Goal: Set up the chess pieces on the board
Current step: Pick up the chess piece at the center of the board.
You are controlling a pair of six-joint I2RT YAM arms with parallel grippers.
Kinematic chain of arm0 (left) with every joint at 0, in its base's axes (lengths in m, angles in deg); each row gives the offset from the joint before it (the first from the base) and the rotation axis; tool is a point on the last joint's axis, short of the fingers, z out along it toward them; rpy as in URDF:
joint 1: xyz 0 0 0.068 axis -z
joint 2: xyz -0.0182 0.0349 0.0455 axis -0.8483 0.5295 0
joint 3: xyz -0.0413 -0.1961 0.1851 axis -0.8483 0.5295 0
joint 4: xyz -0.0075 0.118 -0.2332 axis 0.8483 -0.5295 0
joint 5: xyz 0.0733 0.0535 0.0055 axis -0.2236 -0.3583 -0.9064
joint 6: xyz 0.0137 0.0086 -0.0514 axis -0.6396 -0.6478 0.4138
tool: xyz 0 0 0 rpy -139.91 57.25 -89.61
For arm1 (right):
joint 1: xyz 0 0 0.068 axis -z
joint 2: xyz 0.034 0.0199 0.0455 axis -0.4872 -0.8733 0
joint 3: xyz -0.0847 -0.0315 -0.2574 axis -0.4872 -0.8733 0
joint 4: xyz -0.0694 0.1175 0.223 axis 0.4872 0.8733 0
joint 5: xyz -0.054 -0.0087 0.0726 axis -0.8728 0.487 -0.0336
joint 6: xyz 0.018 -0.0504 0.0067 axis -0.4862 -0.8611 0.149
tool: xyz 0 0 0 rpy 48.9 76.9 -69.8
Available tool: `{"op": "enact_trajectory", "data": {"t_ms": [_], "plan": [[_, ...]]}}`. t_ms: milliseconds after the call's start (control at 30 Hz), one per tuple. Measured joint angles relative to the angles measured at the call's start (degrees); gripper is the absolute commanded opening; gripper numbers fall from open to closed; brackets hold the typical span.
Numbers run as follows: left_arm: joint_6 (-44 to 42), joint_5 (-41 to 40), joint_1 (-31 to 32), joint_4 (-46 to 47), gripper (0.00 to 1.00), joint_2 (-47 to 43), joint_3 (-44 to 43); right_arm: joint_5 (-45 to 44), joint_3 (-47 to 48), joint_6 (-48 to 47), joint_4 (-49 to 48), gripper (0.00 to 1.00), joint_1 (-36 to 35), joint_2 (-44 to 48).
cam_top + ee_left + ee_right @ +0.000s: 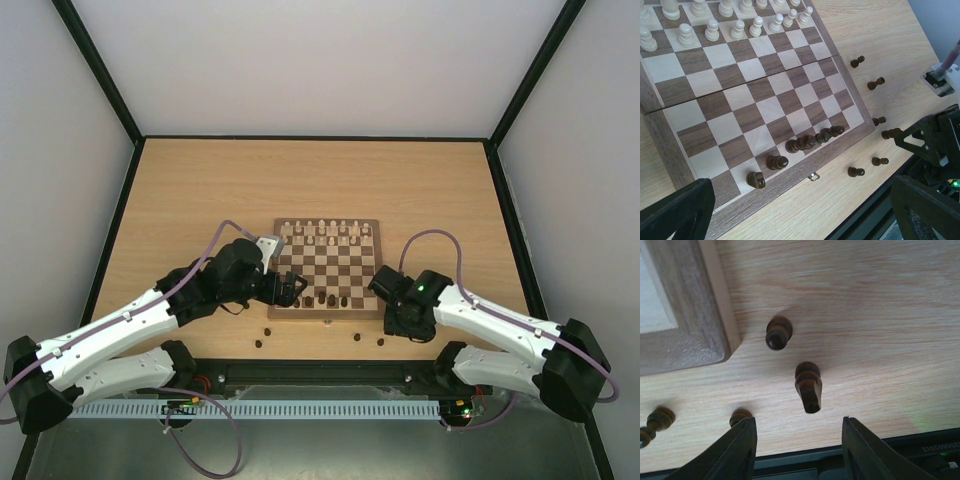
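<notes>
Surface and room: pale wood-grain table (200, 200), black frame (100, 70), plain white walls (300, 60); the board (328, 270) lies flat mid-table.

Cream pieces (325, 232) fill the board's two far rows, and a partial line of dark pieces (812, 140) stands on the near row. My right gripper (799, 422) hangs over bare table off the board's near right corner, jaws apart and holding nothing. One dark piece (808, 387) stands upright just ahead of the gap between my fingers. A second loose piece (778, 333) sits beyond it, beside the board's rim. My left gripper (800, 186) is spread wide and empty above the board's near edge.
</notes>
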Motion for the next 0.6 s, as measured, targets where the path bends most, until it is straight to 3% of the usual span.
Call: {"op": "enact_trajectory", "data": {"t_ms": [600], "plan": [[0.04,0.07,-0.37,0.33,0.99,-0.04,0.04,0.17,-1.42,-4.09,-4.70,0.32,4.13,-3.82]]}}
